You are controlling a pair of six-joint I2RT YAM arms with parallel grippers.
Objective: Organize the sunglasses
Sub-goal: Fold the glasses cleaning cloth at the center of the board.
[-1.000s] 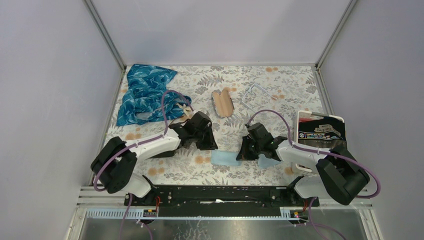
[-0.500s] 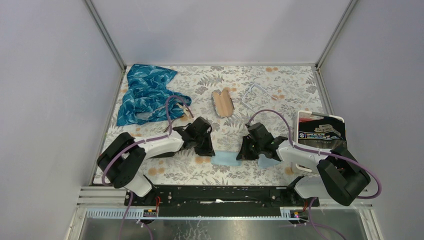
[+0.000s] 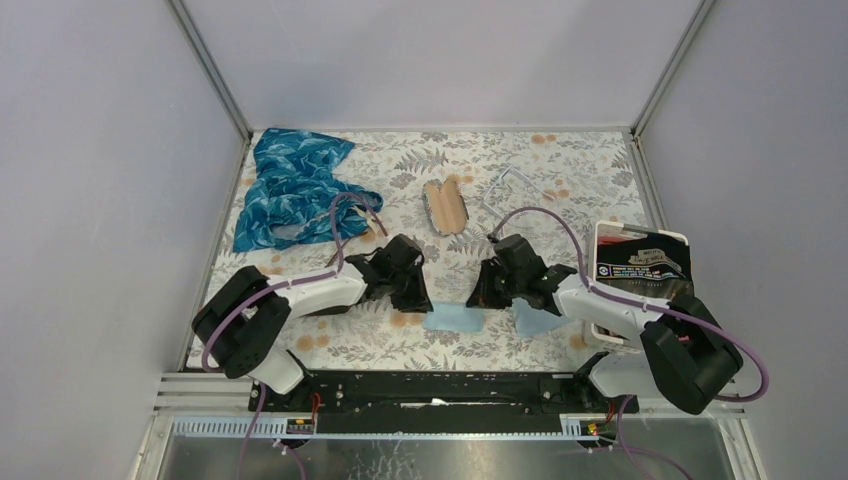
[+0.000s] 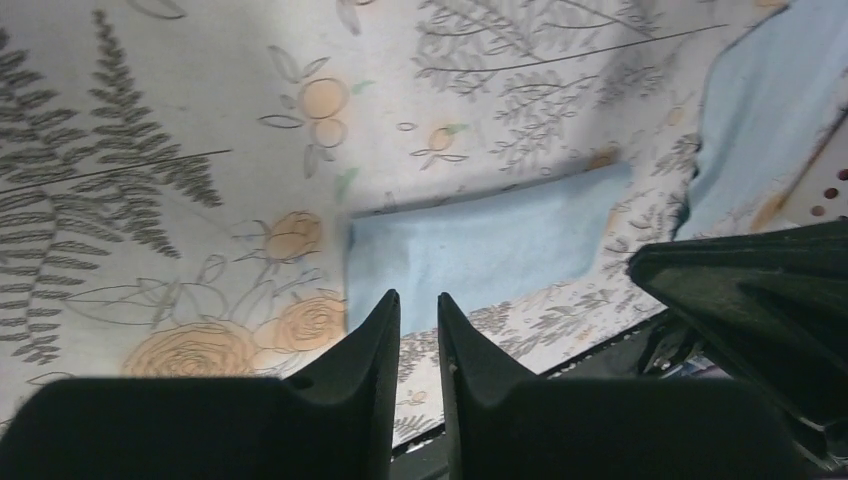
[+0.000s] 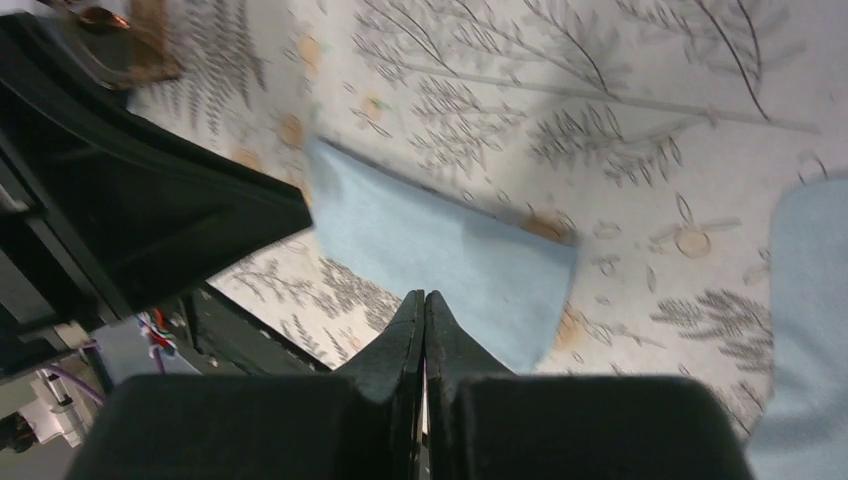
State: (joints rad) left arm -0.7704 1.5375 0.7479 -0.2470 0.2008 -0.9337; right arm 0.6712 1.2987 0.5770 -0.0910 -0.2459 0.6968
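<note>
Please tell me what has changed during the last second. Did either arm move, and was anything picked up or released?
The left gripper drew back a little toward the near edge of the table, and is still moving. In the last half second the right gripper shifted slightly away from that edge and leftward. Nothing was taken hold of or let go. The blue cloth and the patterned scarf stayed in place.
</note>
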